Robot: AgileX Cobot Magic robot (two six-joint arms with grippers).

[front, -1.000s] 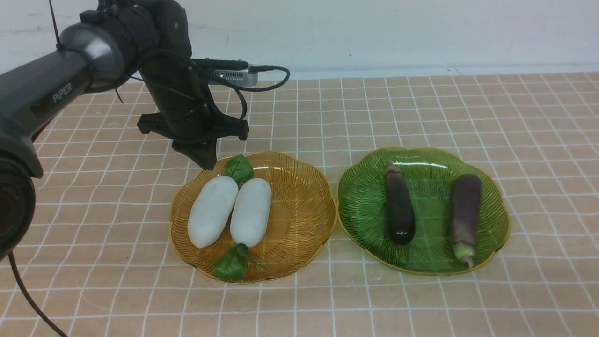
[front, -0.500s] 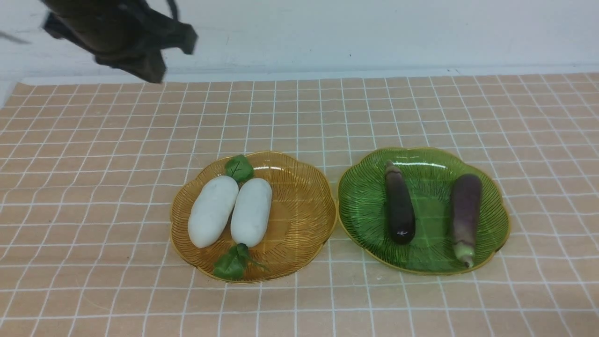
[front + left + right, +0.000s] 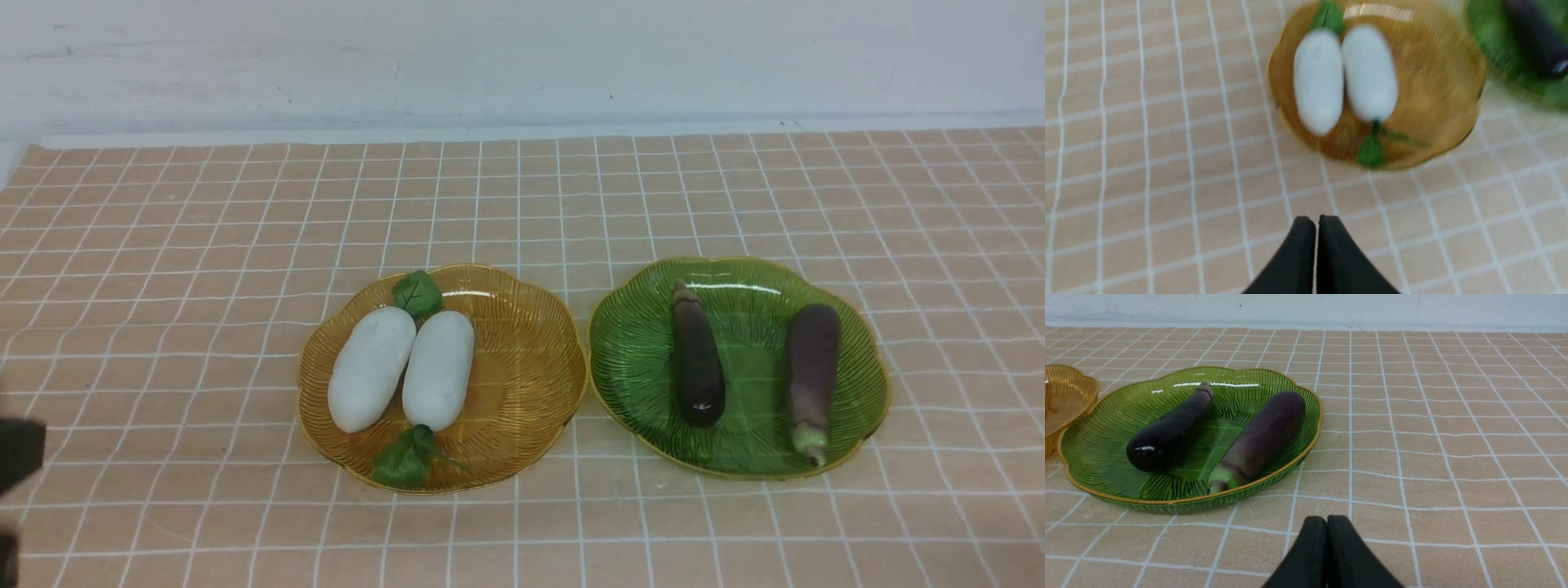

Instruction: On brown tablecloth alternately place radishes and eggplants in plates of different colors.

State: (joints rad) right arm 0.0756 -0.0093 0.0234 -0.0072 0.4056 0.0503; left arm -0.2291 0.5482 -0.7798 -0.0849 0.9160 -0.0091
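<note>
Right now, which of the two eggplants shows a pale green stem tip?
The lighter purple eggplant, lying nearer the green plate's right edge. The glossy near-black eggplant beside it shows no green.

We saw a plain white wall behind everything. A pale, flat strip ran along the bottom of that wall, from side to side.

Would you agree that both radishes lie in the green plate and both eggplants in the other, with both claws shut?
Not quite: the front view shows both radishes in the amber plate; the eggplants lie in the green plate. Both claws are indeed shut.
</note>
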